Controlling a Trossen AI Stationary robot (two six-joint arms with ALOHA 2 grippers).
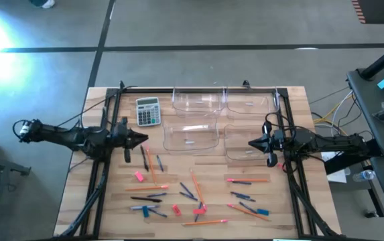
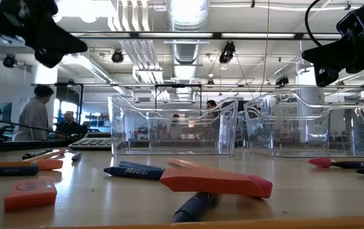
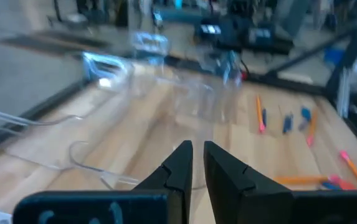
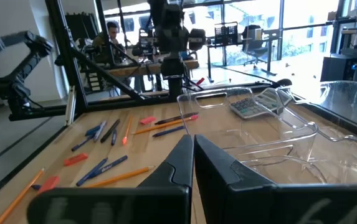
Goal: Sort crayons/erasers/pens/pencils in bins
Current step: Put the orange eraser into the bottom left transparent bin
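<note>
Pencils (image 1: 147,188), erasers (image 1: 139,177) loose on table — bins (image 1: 190,136) bare; both grippers closed, holding nothing.

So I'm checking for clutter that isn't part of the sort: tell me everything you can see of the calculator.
The calculator is a grey, roughly rectangular desk model with a pale display strip along its far edge and rows of small keys below. It lies flat on the wooden table, keys up, at the far left, just left of the clear bins. Nothing rests on it, and neither gripper touches it.
</note>
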